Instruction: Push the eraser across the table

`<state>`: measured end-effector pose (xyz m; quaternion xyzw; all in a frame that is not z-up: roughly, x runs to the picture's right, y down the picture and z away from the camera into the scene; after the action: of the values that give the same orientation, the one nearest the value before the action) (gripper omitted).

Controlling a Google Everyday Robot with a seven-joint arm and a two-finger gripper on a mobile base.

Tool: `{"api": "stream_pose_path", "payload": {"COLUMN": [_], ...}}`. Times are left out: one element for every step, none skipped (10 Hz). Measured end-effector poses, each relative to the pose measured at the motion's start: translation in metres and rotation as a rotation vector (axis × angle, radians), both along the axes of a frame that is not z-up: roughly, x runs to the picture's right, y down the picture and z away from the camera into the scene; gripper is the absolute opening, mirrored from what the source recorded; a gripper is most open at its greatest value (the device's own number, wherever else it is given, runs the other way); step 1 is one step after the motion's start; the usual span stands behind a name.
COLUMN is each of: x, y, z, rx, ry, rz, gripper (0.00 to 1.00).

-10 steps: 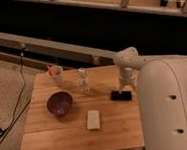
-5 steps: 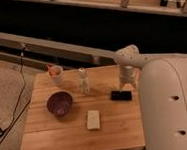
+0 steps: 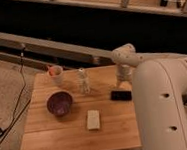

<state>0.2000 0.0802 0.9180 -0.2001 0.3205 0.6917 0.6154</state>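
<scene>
The eraser [image 3: 120, 94] is a small flat black slab lying near the right edge of the light-brown wooden table [image 3: 53, 134]. My gripper [image 3: 123, 80] hangs from the white arm just behind the eraser, a little above the tabletop at the table's right side. The large white arm covers the table's right edge in front of it.
A dark purple bowl [image 3: 59, 102] sits left of centre. A pale beige block [image 3: 93, 119] lies toward the front. A clear bottle [image 3: 82, 81] stands mid-table. A cup [image 3: 56, 74] with an orange item stands at the back left. A cable [image 3: 17, 105] runs on the floor at left.
The gripper has shifted slightly toward the back, away from the eraser. The eraser and the other objects have not visibly moved.
</scene>
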Motion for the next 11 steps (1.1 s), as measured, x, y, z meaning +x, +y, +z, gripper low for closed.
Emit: {"api": "stream_pose_path", "payload": {"x": [-0.0032, -0.004, -0.0051, -0.0067, -0.0078, -0.0086, -0.0106, -0.0116, -0.0123, -0.0121, -0.0117], "y": [-0.0018, -0.0023, -0.0022, -0.0021, -0.0011, -0.0004, 0.0008, 0.0018, 0.0033, 0.0045, 0.0058], "z": [0.0039, 0.0057, 0.0069, 0.0081, 0.0089, 0.0093, 0.0102, 0.0104, 0.0109, 0.011, 0.0111], "rx": [0.005, 0.007, 0.008, 0.011, 0.013, 0.016, 0.02, 0.024, 0.028, 0.029, 0.031], "ry": [-0.008, -0.011, -0.015, -0.021, -0.028, -0.035, -0.046, -0.056, -0.068, -0.072, -0.078], "rz": [-0.008, -0.015, -0.02, -0.02, -0.019, -0.017, -0.008, 0.003, 0.016, 0.021, 0.029], "gripper": [0.65, 0.65, 0.65, 0.65, 0.65, 0.65, 0.62, 0.54, 0.39, 0.33, 0.22]}}
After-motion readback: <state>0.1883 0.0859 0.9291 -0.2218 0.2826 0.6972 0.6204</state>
